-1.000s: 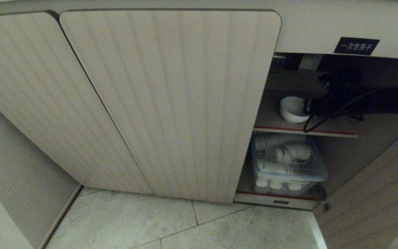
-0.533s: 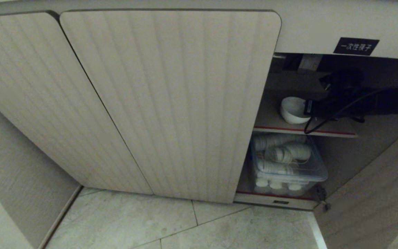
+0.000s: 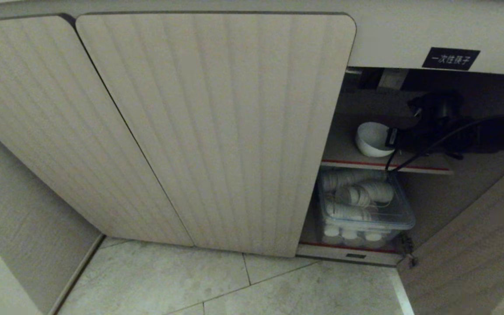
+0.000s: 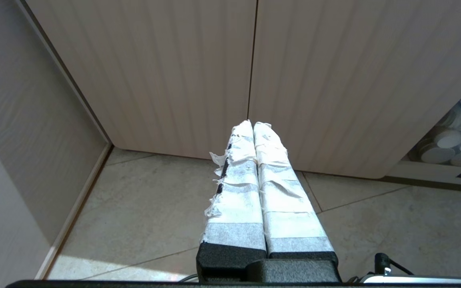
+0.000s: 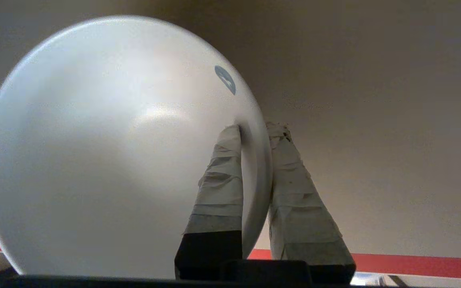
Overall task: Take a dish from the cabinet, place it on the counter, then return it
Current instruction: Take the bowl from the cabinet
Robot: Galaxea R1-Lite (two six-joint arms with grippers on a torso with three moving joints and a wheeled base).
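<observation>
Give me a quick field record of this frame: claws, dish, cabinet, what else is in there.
right claw: inside the cabinet at the upper shelf, shut on the dish rim, one finger inside, one outside
left claw: shut, empty, parked low facing the closed doors
dish: white bowl, over the red-edged shelf
cabinet: two ribbed doors closed, right compartment open
label: black, white characters, above the opening
clear tub: lower compartment, holds white cups
counter: not in view

Kitchen storage, ribbed cabinet (image 3: pixel 217 131), white bowl (image 3: pixel 372 139), box of cups (image 3: pixel 361 210), tiled floor (image 3: pixel 234 288)
</observation>
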